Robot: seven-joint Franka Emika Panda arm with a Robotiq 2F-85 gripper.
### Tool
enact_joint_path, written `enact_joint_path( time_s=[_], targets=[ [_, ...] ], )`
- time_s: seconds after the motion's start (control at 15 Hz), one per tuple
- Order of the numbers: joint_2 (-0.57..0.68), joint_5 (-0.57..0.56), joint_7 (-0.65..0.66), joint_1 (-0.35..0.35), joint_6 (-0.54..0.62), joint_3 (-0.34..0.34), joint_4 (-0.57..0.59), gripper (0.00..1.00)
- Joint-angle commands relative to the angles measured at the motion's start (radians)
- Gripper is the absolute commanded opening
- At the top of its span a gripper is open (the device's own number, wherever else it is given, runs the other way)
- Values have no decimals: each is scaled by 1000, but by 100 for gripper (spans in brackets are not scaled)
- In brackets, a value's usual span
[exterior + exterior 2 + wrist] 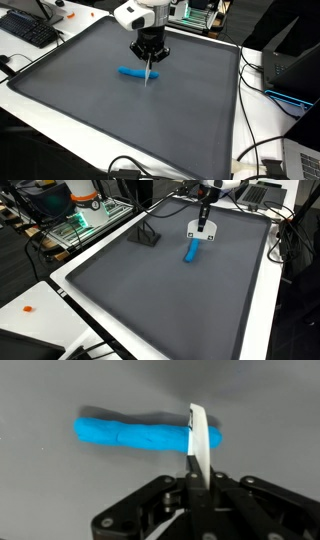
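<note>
Gripper: we log one gripper [150,57], hanging upright over the far half of the mat; also seen in an exterior view [203,222] and at the bottom of the wrist view [195,488].
Gripper state: its fingers are pressed together, pinching a blade.
Blade: white, thin and flat [198,435]; we see it held edge-on and pointing down from the fingers [149,72], [200,232].
Roll: blue, soft-looking, long and slightly lumpy [130,433]; it lies flat on the mat under the gripper [132,72], [189,250].
Blade to roll: in the wrist view the blade crosses the roll near one end, leaving a short stub on the far side. We cannot tell whether it has sunk in or only touches.
Mat: dark grey, covering most of the table [90,100], [170,300].
Table: white rim shows around the mat [60,285].
Keyboard: black, off the mat at a corner [28,30].
Stand: small black frame [148,235] on the mat, well apart from the roll.
Laptop: dark, beside the mat.
</note>
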Motion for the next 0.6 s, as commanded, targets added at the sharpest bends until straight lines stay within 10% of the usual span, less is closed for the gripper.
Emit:
enact_joint_path(
  time_s=[0.0, 0.53],
  targets=[
    [38, -30, -5, 14, 40, -22, 16, 1],
    [58, -13, -11, 6, 59, -25, -7, 1]
  ],
)
